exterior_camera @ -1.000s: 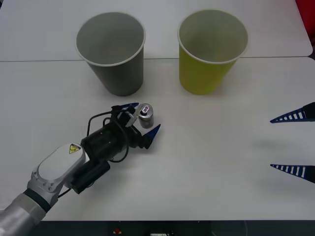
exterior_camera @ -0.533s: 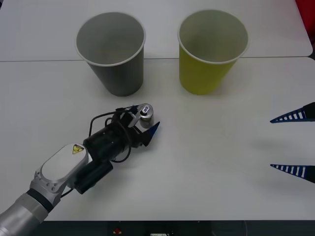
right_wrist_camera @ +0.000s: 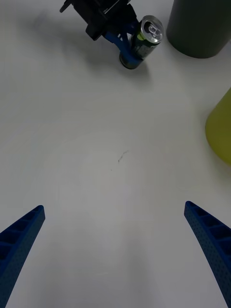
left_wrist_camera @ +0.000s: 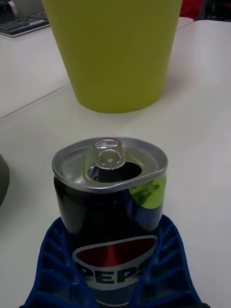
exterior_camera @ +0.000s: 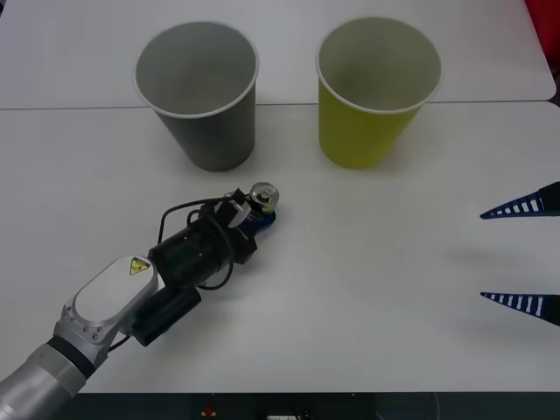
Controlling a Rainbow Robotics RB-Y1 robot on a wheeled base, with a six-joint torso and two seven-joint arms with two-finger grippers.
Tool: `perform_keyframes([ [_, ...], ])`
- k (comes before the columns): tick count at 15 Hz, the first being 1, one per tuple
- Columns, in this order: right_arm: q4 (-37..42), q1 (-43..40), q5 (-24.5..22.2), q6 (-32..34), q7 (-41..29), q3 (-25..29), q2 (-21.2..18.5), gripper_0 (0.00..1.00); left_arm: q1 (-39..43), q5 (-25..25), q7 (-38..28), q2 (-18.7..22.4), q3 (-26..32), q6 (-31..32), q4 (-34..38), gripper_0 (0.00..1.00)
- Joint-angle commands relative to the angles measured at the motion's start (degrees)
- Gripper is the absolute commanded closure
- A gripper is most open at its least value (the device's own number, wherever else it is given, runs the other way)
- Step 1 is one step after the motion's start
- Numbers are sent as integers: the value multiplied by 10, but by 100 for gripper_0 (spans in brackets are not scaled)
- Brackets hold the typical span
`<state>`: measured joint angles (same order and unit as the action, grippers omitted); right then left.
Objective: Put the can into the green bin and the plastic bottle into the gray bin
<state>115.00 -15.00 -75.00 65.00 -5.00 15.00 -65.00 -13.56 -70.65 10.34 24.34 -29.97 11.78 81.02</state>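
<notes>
Gripping "PEPSI" can (left_wrist_camera: 110, 211), left gripper (left_wrist_camera: 113, 274).

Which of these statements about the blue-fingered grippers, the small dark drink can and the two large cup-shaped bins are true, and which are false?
1. The left gripper is shut on the small dark drink can with the silver top. True.
2. The can lies inside the yellow-green cup-shaped bin. False: it stands upright on the white table, in front of both bins.
3. The can's top is opened. True: the left wrist view shows a hole under the pull tab.
4. The right gripper is shut. False: its fingers are wide apart, at the table's right side.
5. The gray cup-shaped bin is tipped over. False: it stands upright.
</notes>
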Motion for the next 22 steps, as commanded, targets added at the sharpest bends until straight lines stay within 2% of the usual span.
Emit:
perform_keyframes([
  [1, 0, 0, 0, 0, 0, 0, 0, 0, 0, 0, -2, 1, 0, 4, 2, 100],
  [6, 0, 0, 0, 0, 0, 0, 0, 0, 0, -6, -28, 40, 0, 33, 36, 100],
  [8, 0, 0, 0, 0, 0, 0, 0, 0, 1, -41, -100, 62, 0, 61, 61, 100],
  [15, 0, 0, 0, 0, 0, 0, 0, 0, 14, -259, -432, 122, 4, 106, 189, 100],
  [18, 0, 0, 0, 0, 0, 0, 0, 0, 14, -375, -586, 124, 43, 188, 253, 100],
  [20, 0, 0, 0, 0, 0, 0, 0, 0, 14, -479, -722, 123, 71, 268, 324, 100],
  [22, 0, 0, 0, 0, 0, 0, 0, 0, 13, -561, -827, 123, 84, 333, 390, 100],
])
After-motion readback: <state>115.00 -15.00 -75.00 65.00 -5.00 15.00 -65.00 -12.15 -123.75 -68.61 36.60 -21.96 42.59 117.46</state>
